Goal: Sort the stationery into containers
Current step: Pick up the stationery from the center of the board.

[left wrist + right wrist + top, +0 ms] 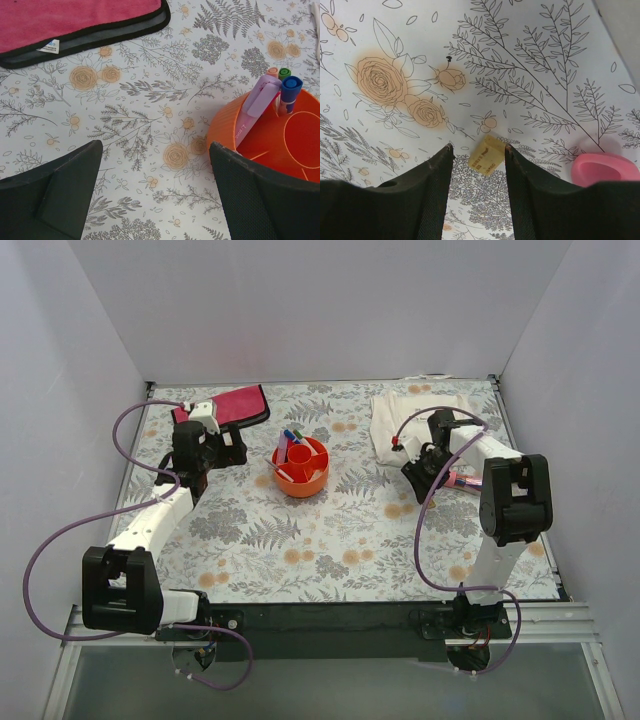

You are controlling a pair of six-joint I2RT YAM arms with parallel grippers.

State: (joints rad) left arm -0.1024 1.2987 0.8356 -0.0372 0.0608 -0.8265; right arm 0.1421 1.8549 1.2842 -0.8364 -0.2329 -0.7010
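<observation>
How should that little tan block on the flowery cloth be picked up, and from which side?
Grip the tan block across its two flat side faces, coming straight down from above. It lies flat on the table, a little askew, and the open right pincer straddles it, so those sides are the ones within reach.

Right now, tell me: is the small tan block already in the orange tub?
No, the small tan block lies on the table between the fingers of the right hand.
</observation>
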